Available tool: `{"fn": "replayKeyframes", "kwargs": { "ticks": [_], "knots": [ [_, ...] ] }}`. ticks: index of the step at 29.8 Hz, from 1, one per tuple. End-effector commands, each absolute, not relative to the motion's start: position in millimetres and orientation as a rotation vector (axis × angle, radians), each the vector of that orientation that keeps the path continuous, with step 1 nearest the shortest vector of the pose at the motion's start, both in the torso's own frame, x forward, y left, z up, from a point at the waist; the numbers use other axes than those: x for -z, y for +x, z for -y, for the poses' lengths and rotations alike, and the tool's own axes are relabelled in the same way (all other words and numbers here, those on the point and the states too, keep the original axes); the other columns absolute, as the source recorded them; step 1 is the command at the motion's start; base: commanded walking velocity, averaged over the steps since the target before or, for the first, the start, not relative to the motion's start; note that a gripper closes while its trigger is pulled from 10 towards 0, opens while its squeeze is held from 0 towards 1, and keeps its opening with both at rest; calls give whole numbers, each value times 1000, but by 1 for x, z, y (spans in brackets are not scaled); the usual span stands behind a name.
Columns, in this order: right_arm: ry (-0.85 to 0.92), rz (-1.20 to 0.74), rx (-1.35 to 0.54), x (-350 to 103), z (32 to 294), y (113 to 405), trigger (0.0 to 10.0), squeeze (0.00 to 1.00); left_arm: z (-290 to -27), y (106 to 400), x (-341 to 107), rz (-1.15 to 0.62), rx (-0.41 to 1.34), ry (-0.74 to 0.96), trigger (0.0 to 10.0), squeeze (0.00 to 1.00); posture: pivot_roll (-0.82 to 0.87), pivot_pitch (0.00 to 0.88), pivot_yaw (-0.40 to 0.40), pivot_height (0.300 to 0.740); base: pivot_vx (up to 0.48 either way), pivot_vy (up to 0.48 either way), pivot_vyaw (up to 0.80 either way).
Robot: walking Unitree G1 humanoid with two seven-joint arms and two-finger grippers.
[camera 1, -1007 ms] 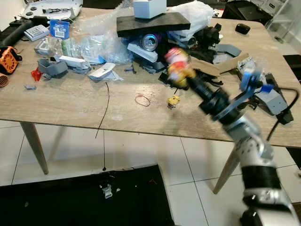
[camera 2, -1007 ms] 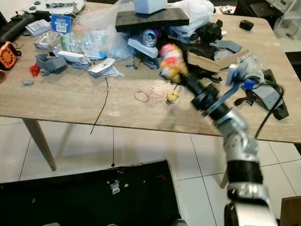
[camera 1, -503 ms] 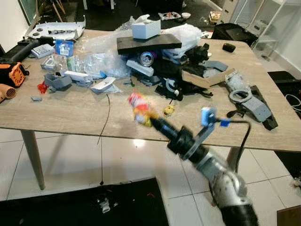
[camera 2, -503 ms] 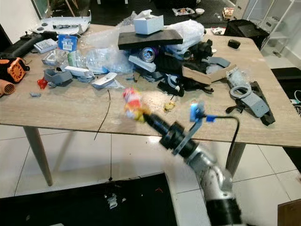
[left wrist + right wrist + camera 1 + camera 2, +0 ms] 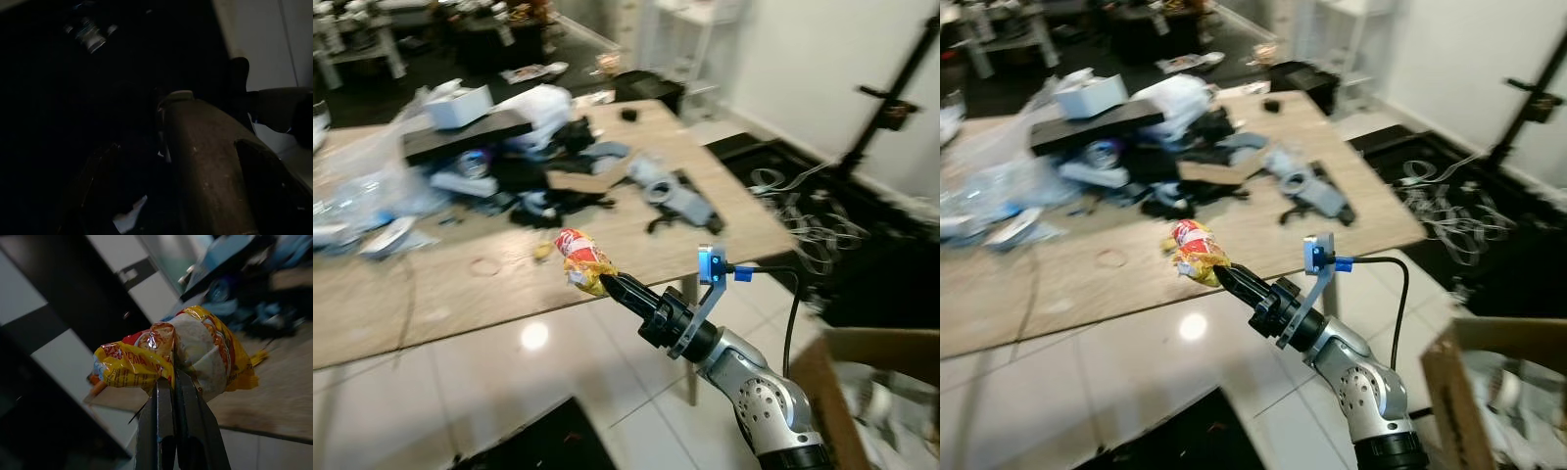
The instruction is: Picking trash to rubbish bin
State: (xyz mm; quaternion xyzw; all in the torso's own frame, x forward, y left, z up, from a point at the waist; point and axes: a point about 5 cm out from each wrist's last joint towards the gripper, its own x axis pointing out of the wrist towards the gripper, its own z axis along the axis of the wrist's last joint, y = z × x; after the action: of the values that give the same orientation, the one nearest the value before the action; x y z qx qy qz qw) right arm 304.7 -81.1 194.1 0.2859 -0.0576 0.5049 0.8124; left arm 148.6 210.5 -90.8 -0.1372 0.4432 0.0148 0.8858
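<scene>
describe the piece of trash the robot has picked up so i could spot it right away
Start at the cluttered wooden table and find the silver right arm stretched out in front of its near edge. The right gripper is shut on a crumpled snack wrapper held in the air. Its glossy yellow and red foil stands out from the grey and black clutter on the table.

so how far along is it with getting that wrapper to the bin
Pick looks done: the right end effector is shut on the crumpled red and yellow snack wrapper, held in the air off the wooden table. In hand: carrying it. Left: dropping it, possibly into the cardboard box at the robot's right, then the rest of the table clutter.
</scene>
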Motion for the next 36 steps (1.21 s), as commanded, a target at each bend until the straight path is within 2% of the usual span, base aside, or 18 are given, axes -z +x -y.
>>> {"fn": "replayKeyframes", "kwargs": {
  "ticks": [1,36],
  "knots": [
    [629,134,-1085,-196,81,301,10000,0,-204,134,98,-986,-14,-292,10000,0,-125,200,19,740,0,0,-781],
    [494,86,-811,-181,106,326,10000,0,-202,131,99,-1005,4,-278,10000,0,-123,194,21,740,0,0,-780]
  ]
}}
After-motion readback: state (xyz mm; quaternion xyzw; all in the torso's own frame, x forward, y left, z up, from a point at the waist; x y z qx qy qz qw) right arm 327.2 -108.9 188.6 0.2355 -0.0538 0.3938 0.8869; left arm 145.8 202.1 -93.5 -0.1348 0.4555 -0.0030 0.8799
